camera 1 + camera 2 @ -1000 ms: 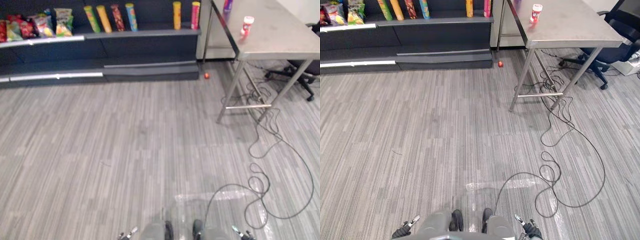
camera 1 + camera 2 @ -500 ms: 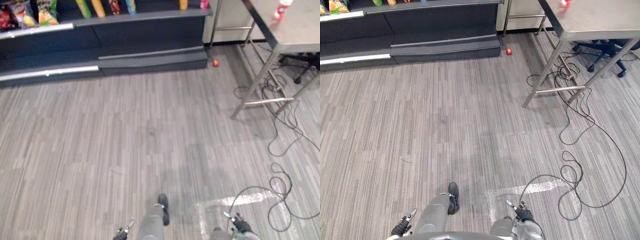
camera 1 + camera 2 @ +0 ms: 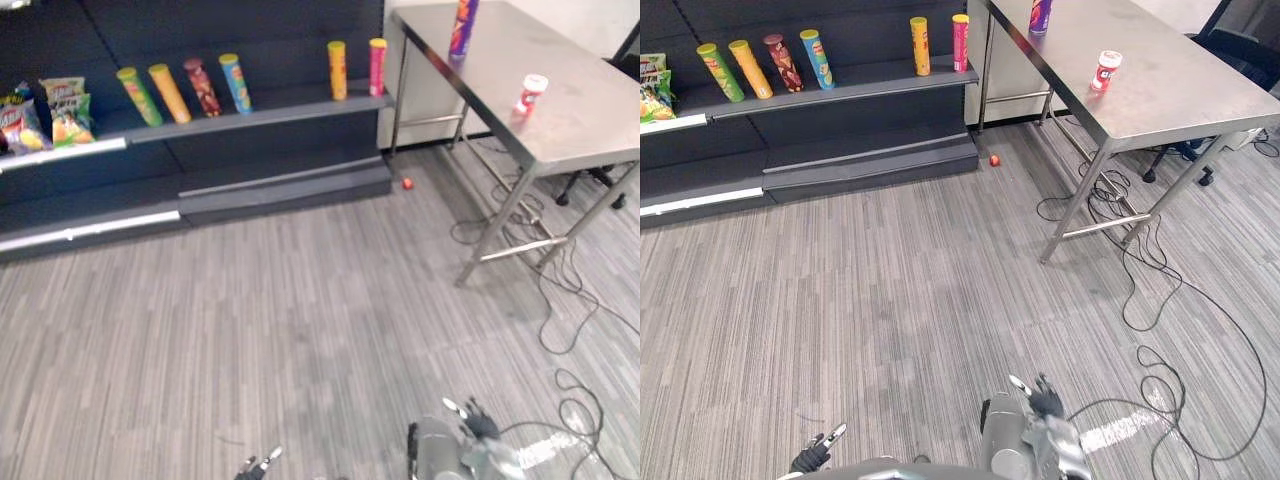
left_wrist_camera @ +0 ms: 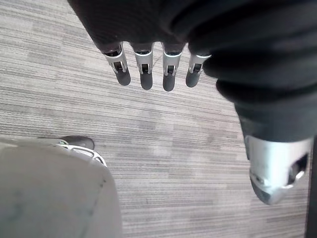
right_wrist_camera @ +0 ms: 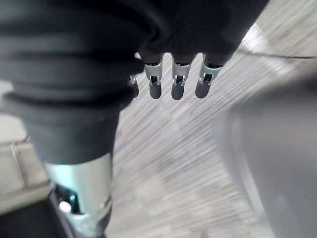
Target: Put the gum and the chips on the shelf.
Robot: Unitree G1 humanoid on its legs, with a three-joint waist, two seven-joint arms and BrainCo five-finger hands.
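A small red-and-white gum tub (image 3: 530, 95) stands on the steel table (image 3: 585, 120) at the far right. A purple chips can (image 3: 462, 25) stands at the table's back end. The dark shelf (image 3: 280, 105) runs along the far wall with several chip cans upright on it. Both hands hang low, far from the table. My left hand (image 3: 815, 455) shows at the bottom edge; its fingers (image 4: 143, 72) are straight over the bare floor. My right hand (image 3: 1040, 398) hangs at the lower right, its fingers (image 5: 176, 82) straight and holding nothing.
Snack bags (image 3: 65, 105) lie at the shelf's left end. A small red ball (image 3: 407, 183) rests on the floor by the shelf's right corner. Black cables (image 3: 1155, 300) trail under and beside the table. An office chair (image 3: 1230, 45) stands behind the table.
The camera has lifted and turned, so the shelf's cans and the table top with the gum tub and purple can show more fully. Both hands stay hanging with nothing in them.
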